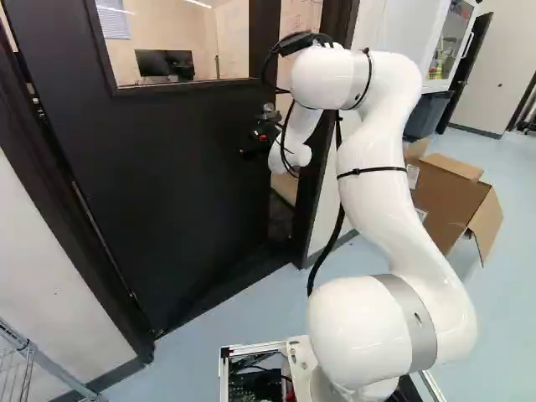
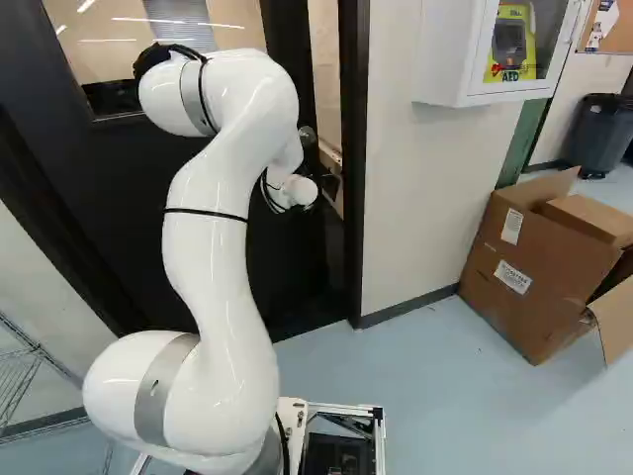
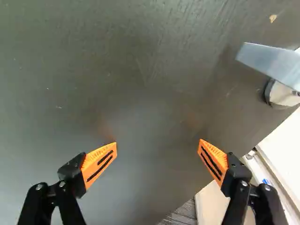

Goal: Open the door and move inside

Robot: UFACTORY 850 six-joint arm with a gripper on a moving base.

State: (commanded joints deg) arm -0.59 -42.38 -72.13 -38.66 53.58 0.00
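The door [image 1: 167,176] stands ahead of the base, ajar by the look of it, with a strip of the room beyond showing between its free edge and the dark frame [image 2: 353,148]. The claw [image 3: 158,144] is spread wide and grips nothing, its tips facing the panel, with the lever handle [image 3: 267,60] off to one side. With the latch seemingly clear, the step is probably a push: bring the tips square to the panel near the free edge, where leverage is best, and press gently while the base creeps forward and the arm [image 2: 218,237] follows the door's arc. Watch that the tips don't skid, that no finger hooks the lever, and that the elbow and base clear the frame. The panel is flat and dark, finely scuffed, with a chipped pale fleck; the lever is a smooth, squared metal bar on a round collar. The orange pads [image 3: 94,157] are ribbed and slotted wedges, likely grippy, against the arm's glossy white, rounded shells
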